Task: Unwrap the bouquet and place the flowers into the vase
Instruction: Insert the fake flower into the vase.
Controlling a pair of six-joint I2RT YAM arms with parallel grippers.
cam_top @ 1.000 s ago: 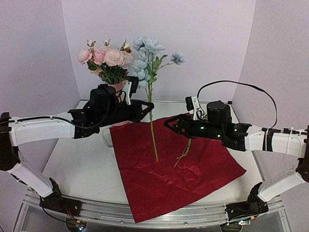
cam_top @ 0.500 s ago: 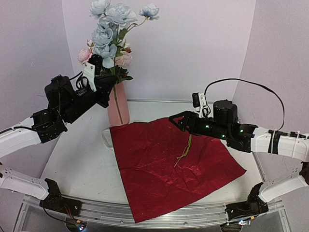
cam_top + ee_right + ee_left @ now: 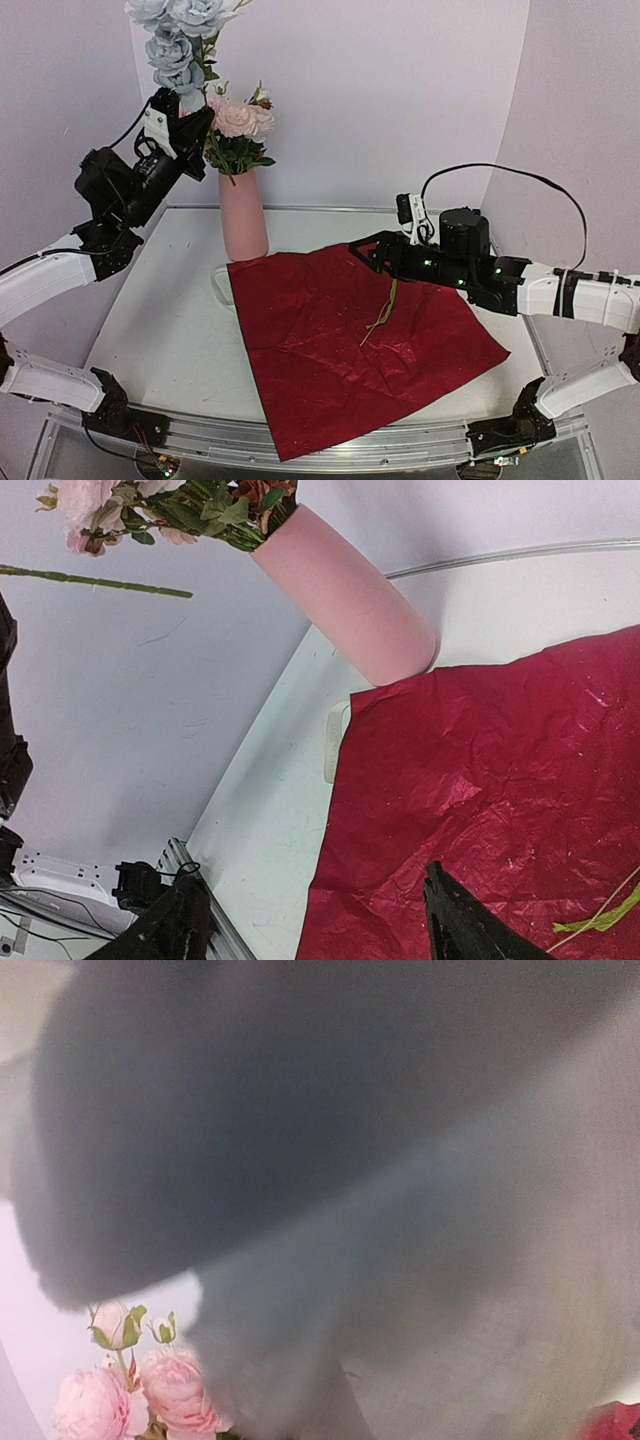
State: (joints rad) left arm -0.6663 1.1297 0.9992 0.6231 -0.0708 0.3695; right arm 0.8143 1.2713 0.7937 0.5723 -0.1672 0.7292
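Pale blue flowers (image 3: 178,28): ruffled, fabric-like blooms on one thin green stem (image 3: 95,582). Held high at upper left of the top view, above and left of the vase, not yet inside it. Pinched at the stem by the left gripper (image 3: 198,138), jaws pressed together on it.

Vase (image 3: 244,214): matte salmon-pink, plain, slightly tapered cylinder. Upright at the back of the table (image 3: 150,330), base at the far left corner of the paper. Loaded with pink and peach roses (image 3: 238,120), buds and green leaves.

Wrapping paper (image 3: 350,350): dark red, crinkled, spread flat as a rough square. On it, a thin yellow-green stem scrap (image 3: 384,310). At its left edge, a pale cream strip (image 3: 220,285), too small to identify.

Right gripper (image 3: 360,250): black, low over the far edge of the paper, jaws spread wide.

Left wrist view only: grey out-of-focus mass across most of the frame, unidentifiable; roses sharp at lower left, a red corner at lower right.

Right wrist view only: lower stem length as a bare green line beside the rose bunch, apart from the vase wall; dark fingers (image 3: 470,920) well apart over the red paper.
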